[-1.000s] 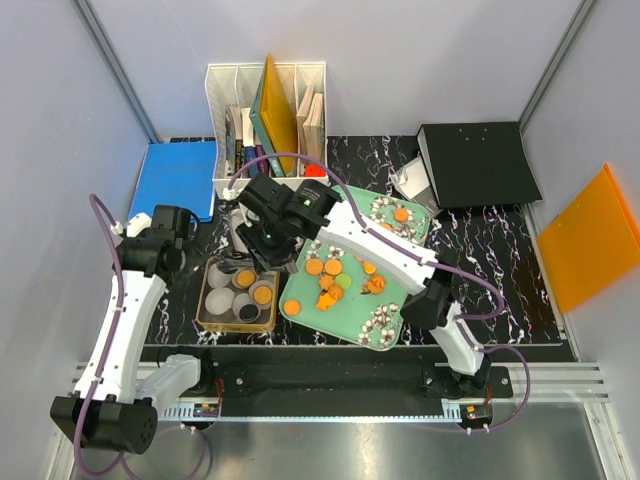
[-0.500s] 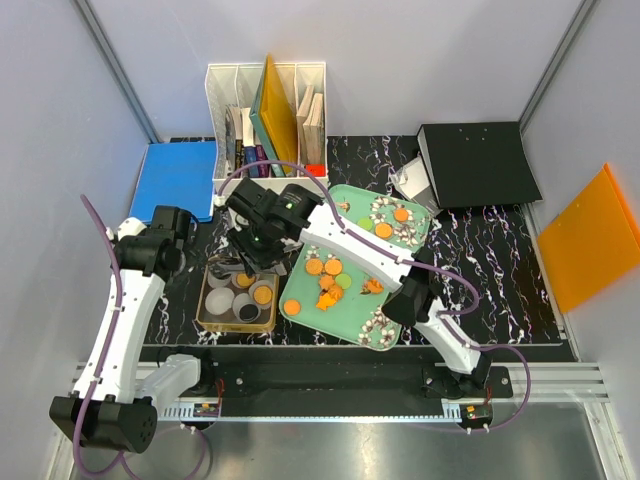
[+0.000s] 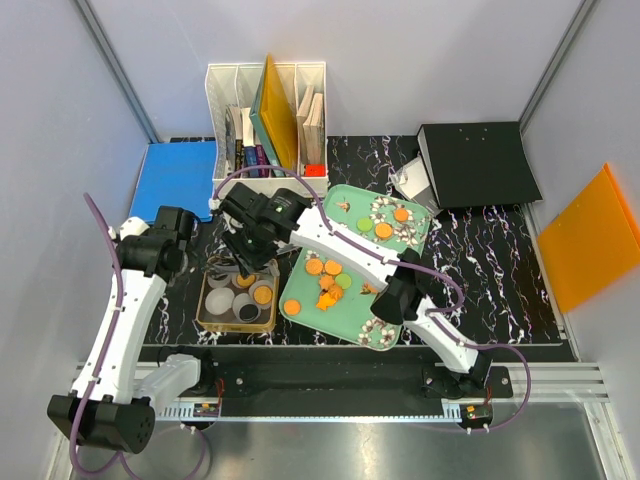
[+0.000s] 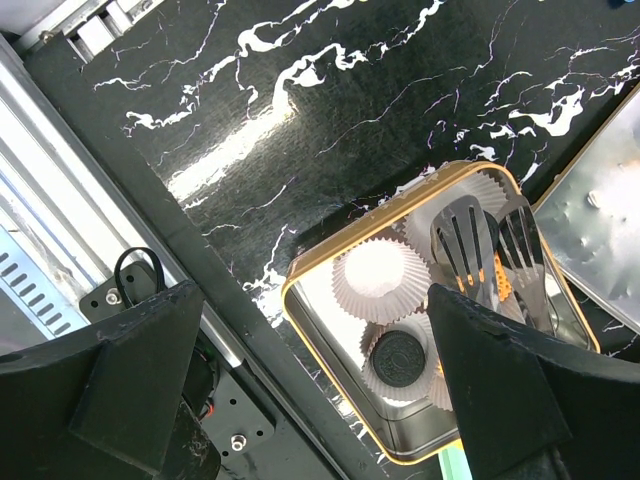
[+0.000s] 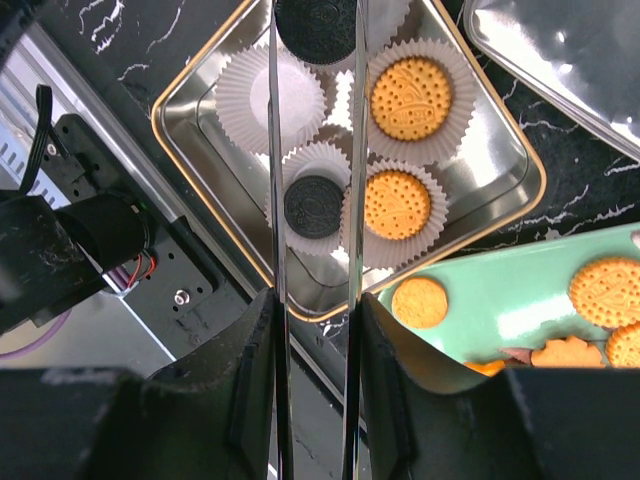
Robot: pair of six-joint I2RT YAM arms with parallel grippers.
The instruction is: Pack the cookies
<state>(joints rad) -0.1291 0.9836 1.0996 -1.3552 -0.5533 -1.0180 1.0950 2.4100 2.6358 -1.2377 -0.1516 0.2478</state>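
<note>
Cookies [image 5: 397, 203]: lying flat, patterned face up; round, so showing no long axis; some sitting in paper cups [image 5: 275, 95] inside the tin [image 5: 190, 140], others on the green tray [image 5: 500, 290].
Right gripper [image 5: 313, 340]: clamping tongs [image 5: 275, 200], which are pointing over the tin.
Left gripper [image 4: 310, 300]: fingers standing wide apart, holding nothing.

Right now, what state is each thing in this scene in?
left gripper: open, empty.
right gripper: shut on the tongs.
tongs: tips apart, over the tin.
tin: open, partly packed.
cups: some hold cookies, at least one empty.
cookies: several loose on the tray.
tray: flat beside the tin.
</note>
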